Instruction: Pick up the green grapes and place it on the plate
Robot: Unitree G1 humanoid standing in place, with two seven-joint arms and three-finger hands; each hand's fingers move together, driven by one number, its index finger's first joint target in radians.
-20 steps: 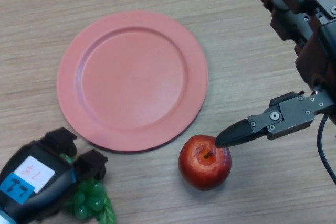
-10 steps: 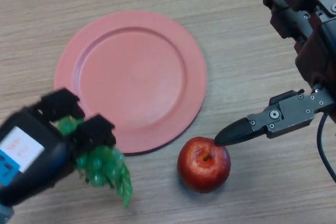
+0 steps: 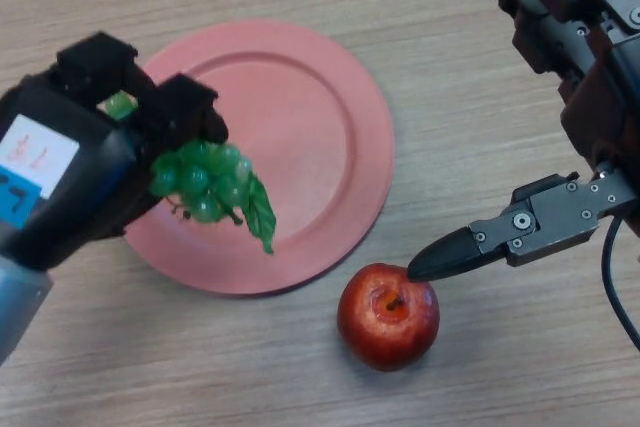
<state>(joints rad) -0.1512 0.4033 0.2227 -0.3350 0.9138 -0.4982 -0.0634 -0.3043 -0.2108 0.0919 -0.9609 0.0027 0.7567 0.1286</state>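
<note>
My left hand point(image 3: 90, 157) is shut on a bunch of green grapes point(image 3: 205, 182) and holds it in the air over the left part of the pink plate point(image 3: 310, 127). A green leaf hangs down from the bunch. The hand covers the plate's left rim. My right hand point(image 3: 560, 57) stays at the right side with its fingers straight; its thumb tip lies over the top edge of a red apple point(image 3: 388, 317).
The red apple rests on the wooden table point(image 3: 500, 347) just below the plate's lower right rim. Bare table shows above the plate and along the bottom left.
My left hand has lifted the grapes off the table at the bottom left and carried them up and right, over the plate. The right hand and the apple have not moved.
</note>
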